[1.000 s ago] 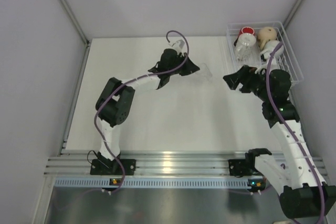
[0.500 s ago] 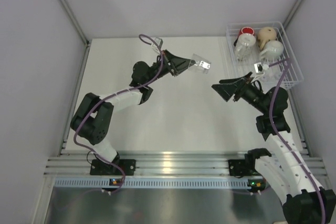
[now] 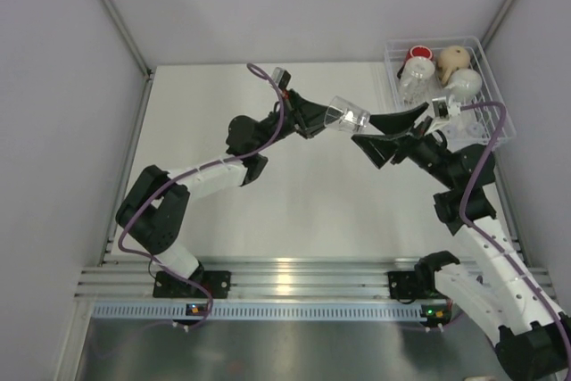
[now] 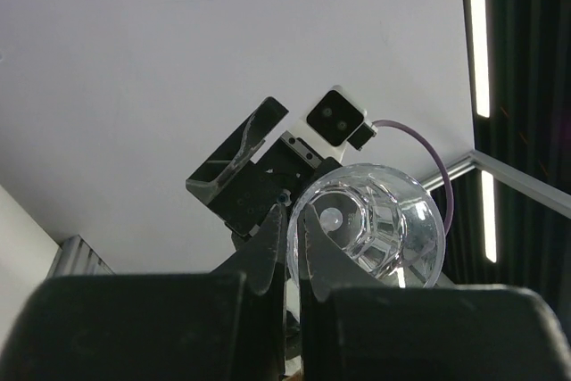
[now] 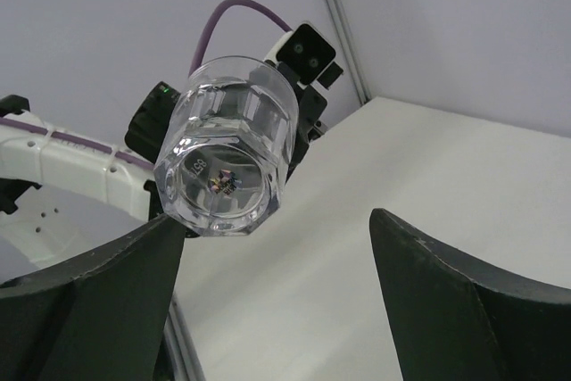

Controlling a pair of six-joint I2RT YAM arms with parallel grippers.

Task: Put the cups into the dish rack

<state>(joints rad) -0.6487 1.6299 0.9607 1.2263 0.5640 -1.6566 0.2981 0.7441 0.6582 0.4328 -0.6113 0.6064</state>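
- Above the middle of the counter [image 3: 312,211], the left gripper [image 3: 319,116] is pinched tight on the rim wall of a clear glass tumbler [image 3: 348,116], holding it off the surface on its side.
- From the left wrist, the two fingers [image 4: 272,252] sit pressed together beside the tumbler's mouth.
- Facing it, the right gripper [image 3: 375,134] has its jaws spread wide and holds nothing; the tumbler's base points at it, just off its fingertips.
- At the far right corner stands the dish rack [image 3: 500,104], well apart from the held tumbler.
- Inside the rack lie a red cup [image 3: 419,53], a beige mug [image 3: 453,60], a white mug [image 3: 464,85] and another glass tumbler [image 3: 410,85].
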